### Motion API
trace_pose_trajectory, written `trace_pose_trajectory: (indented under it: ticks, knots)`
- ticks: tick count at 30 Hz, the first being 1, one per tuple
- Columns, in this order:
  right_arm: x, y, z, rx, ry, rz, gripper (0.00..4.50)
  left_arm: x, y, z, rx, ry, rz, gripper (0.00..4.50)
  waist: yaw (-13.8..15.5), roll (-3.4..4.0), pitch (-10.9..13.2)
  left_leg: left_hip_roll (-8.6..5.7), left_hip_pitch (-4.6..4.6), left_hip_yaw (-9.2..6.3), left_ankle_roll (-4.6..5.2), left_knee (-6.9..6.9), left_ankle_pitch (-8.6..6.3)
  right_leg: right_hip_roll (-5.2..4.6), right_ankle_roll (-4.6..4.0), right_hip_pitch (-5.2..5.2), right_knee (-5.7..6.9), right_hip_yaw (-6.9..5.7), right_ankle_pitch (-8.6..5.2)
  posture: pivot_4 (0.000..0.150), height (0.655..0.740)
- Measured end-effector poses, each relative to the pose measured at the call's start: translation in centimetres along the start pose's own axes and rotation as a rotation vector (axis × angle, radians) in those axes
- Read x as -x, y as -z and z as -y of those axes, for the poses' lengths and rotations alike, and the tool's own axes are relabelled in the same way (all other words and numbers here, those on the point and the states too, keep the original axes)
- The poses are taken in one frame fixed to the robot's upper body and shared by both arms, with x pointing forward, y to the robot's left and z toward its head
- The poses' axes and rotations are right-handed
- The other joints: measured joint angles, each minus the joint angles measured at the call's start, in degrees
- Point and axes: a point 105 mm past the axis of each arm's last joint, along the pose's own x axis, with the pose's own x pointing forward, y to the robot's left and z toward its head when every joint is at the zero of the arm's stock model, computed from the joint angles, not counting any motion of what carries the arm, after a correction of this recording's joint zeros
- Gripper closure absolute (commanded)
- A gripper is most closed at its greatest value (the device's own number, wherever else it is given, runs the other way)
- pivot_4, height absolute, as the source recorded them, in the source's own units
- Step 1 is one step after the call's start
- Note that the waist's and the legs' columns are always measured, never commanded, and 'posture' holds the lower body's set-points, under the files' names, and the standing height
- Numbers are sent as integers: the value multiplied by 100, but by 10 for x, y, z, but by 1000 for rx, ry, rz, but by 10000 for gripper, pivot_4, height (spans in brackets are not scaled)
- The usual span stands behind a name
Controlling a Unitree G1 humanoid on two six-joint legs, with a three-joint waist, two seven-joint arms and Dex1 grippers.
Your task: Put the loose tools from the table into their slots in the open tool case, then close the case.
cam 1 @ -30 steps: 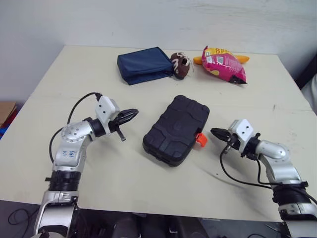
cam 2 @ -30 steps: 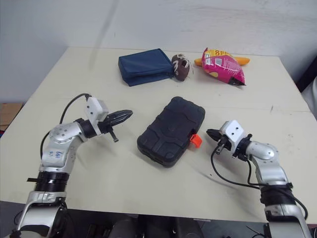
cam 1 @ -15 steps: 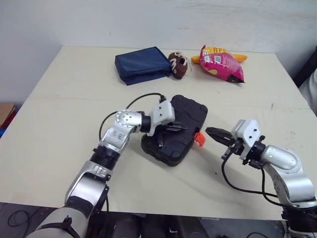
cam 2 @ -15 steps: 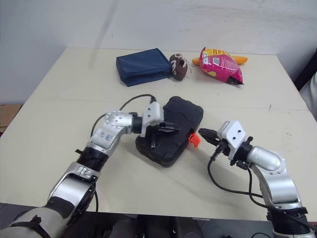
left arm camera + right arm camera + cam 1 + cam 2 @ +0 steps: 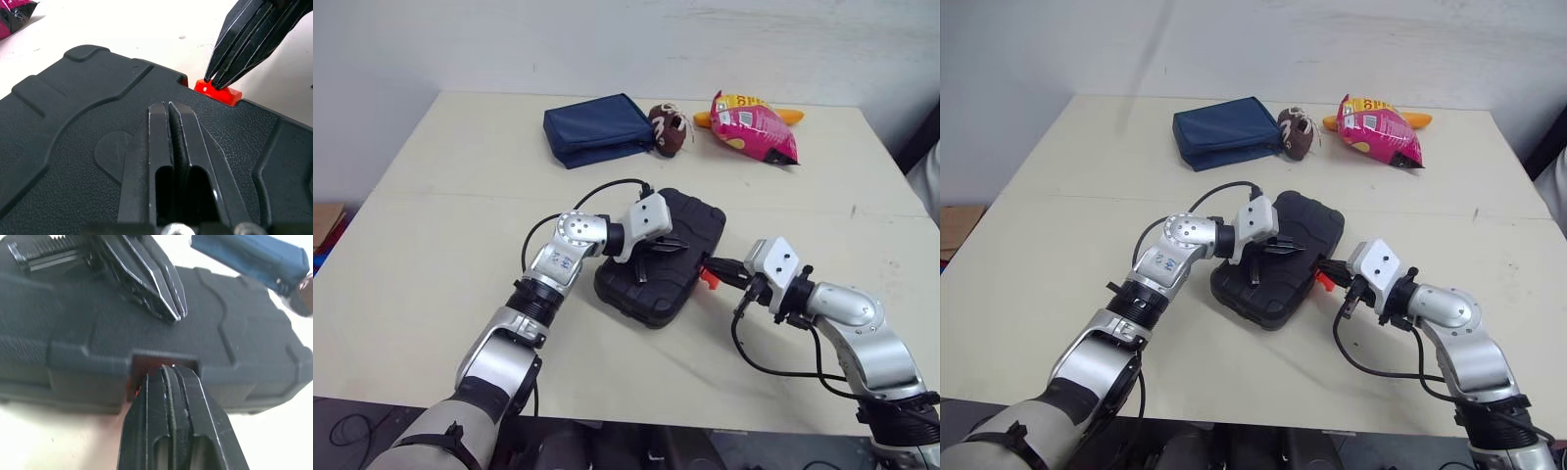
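Step in hand: the tool case (image 5: 700,220) lies shut and I see no loose tools on the table (image 5: 460,225), so this looks like the latching that finishes the closing.
How to do it well: keep the left gripper (image 5: 168,105) bearing down on the lid so the case cannot slide or spring open. Push the latch with the right gripper (image 5: 215,83) straight towards the case wall, not sideways. The fingertips are narrow and could slip off the small tab.
Right gripper: fingers pressed together with nothing between them. The tips touch the orange-red latch (image 5: 217,93) from the case's 4 o'clock side.
Left gripper: fingers closed with no gap and holding nothing. They lie flat on the lid near its middle, pointing towards the latch.
Latch: sits in a recess on the case's edge at 4 o'clock, just beyond the left fingertips. Whether it has clicked home I cannot tell.
Tool case: black, lid down, at the table's centre, its long axis running from 7 to 1 o'clock.
Beyond the case: a blue pouch (image 5: 597,127) at 11 o'clock, a small brown shoe at 12 and a pink snack bag (image 5: 754,127) at 1, all well apart from it.
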Motion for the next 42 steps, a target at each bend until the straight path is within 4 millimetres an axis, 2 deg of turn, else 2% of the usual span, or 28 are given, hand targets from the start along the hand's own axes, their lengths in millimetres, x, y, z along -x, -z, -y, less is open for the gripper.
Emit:
trace_pose_trajectory:
  ticks: [12,14,20,26,36,42]
  knots:
    - [17,34,-11,-95,-46,-158,45000,1,2,-2,3,-11,-7,44092,-10,0,-1,1,7,-1,0,-2,0,1,1,6,-1,0,-1,1500,7400]
    - [15,38,-13,-103,-48,-161,45000,1,2,-2,4,-12,-9,44092,-12,0,-1,0,7,-1,0,-2,0,1,1,7,-1,0,-1,1500,7400]
    - [-10,43,-22,-116,-81,-116,45000,1,5,-2,19,-16,-28,44092,-18,1,-2,0,14,-1,-1,-4,0,1,2,13,-1,0,-1,1500,7400]
    - [-24,40,-18,-91,-69,-66,45000,2,10,2,18,8,-52,44092,-35,5,-7,3,22,-1,-4,-7,-1,2,1,18,-1,0,-1,1500,7400]
    - [-20,33,-9,-1,-84,-65,45000,5,12,6,-14,40,-49,44092,-65,15,-13,4,25,1,-6,-10,-1,4,1,18,0,0,-1,1500,7400]
    - [-18,15,8,25,-58,-22,45000,9,16,7,0,63,-64,44092,-180,20,-35,6,31,1,-7,-15,0,5,2,24,0,0,-1,1500,7400]
